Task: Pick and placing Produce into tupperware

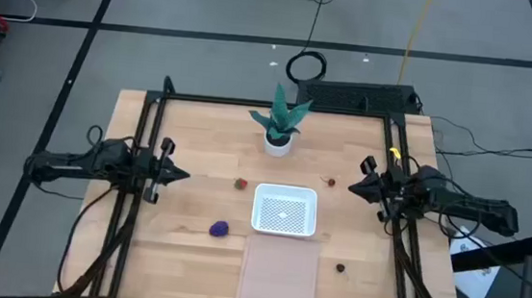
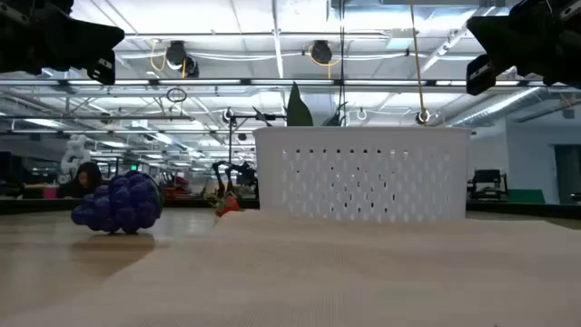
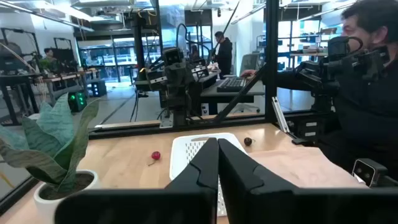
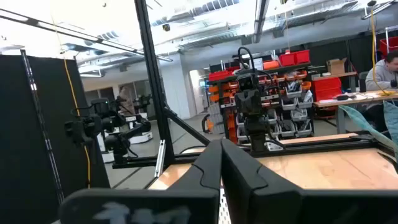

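Both closed pincers, left [image 1: 179, 173] and right [image 1: 356, 185], idle; tiny grape cluster [image 1: 219, 228] may roll when pinched, missing the tupperware [image 1: 285, 210].

- No words, numbers, labels or signs can be read anywhere in these pictures.

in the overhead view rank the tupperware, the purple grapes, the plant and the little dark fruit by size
1. tupperware
2. plant
3. purple grapes
4. dark fruit
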Controlling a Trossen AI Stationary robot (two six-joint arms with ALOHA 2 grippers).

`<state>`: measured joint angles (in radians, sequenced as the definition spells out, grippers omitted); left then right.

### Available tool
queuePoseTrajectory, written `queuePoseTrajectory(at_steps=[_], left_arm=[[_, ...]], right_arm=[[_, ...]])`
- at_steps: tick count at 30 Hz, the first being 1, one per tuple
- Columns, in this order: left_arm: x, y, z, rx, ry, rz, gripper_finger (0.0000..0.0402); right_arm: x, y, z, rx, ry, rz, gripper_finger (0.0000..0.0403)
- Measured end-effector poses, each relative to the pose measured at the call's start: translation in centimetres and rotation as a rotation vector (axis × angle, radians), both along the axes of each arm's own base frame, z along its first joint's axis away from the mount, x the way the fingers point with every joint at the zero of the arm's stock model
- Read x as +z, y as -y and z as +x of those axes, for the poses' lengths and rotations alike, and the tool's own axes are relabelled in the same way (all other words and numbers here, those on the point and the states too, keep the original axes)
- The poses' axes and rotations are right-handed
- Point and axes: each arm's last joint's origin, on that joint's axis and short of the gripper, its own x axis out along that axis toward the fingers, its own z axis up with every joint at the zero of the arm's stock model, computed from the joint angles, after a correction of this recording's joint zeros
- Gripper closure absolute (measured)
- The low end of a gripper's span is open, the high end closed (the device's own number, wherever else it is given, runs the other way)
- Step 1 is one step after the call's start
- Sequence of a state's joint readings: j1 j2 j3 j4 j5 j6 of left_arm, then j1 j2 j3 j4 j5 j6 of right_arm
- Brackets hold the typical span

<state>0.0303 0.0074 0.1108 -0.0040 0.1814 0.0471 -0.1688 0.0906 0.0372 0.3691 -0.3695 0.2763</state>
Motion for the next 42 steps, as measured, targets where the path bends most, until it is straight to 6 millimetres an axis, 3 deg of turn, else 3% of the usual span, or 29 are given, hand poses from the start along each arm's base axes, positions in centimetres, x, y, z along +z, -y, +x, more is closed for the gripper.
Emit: queuePoseTrajectory(at_steps=[14, 42], left_arm=[[0.00, 0.00, 0.00, 0.000, 0.000, 0.000, 0.0374], [0.00, 0.00, 0.00, 0.000, 0.000, 0.000, 0.0373]], right_arm=[[-0.01, 0.00, 0.00, 0.000, -0.001, 0.000, 0.0403], [0.00, 0.00, 0.00, 0.000, 0.000, 0.000, 0.0403]])
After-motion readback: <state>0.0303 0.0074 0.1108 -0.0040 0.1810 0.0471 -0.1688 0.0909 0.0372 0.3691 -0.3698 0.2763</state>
